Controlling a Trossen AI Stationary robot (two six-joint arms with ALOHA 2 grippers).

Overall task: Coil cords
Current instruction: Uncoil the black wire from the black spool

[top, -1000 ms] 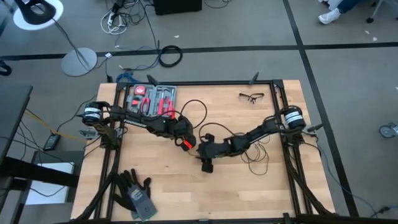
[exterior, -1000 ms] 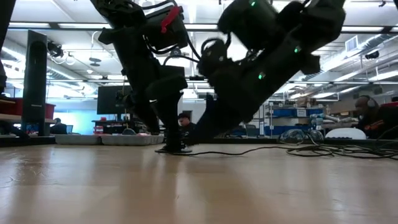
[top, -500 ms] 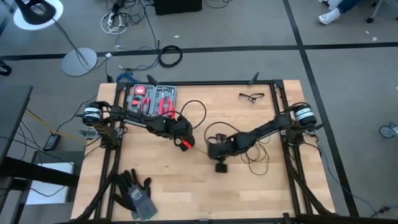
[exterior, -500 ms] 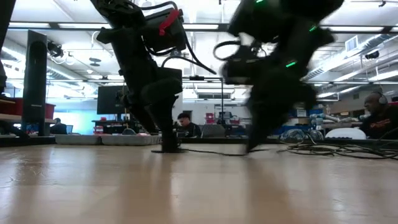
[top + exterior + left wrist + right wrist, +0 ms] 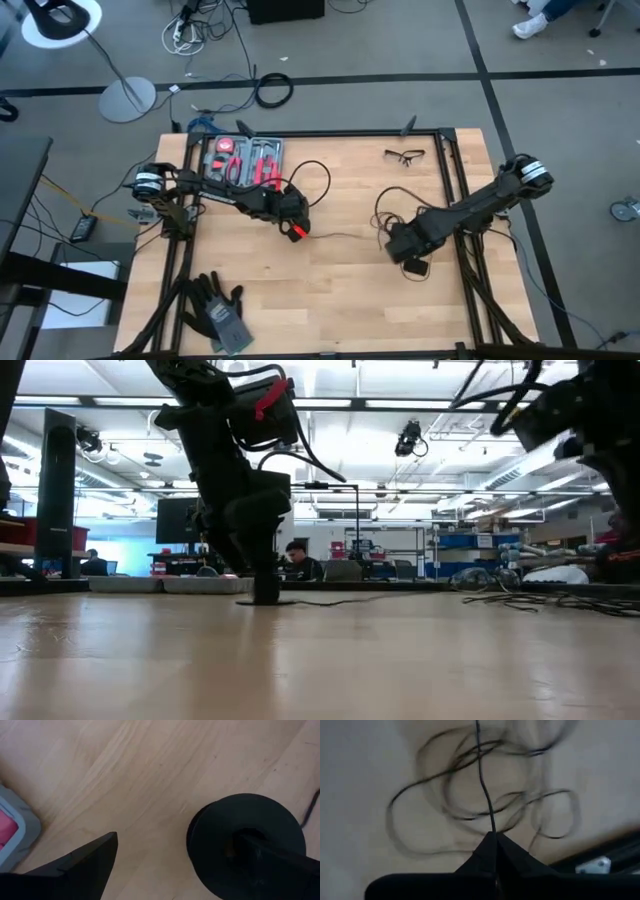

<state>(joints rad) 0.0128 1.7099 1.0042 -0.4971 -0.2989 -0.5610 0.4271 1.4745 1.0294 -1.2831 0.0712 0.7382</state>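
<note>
Bench (image 5: pixel 330 300), light wood, centre of the high view. Left claw (image 5: pixel 298 231): fingers spread wide, one finger (image 5: pixel 270 865) pressing on the black puck (image 5: pixel 235 832) (frame centre-left). Right claw (image 5: pixel 492 840): pinched closed on the thin black cord (image 5: pixel 482 780), lower right of centre in the high view. Cord runs from puck rightward; loose tangled loops (image 5: pixel 415 215) lie at right.

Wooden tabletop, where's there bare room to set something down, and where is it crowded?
Bare: the light wooden tabletop along its near edge, between the dark work gloves and the right gripper; also the strip between the grey tool tray and the black glasses. Crowded: the middle, where the open left gripper stands over the black puck, and the loose thin black cord.
</note>
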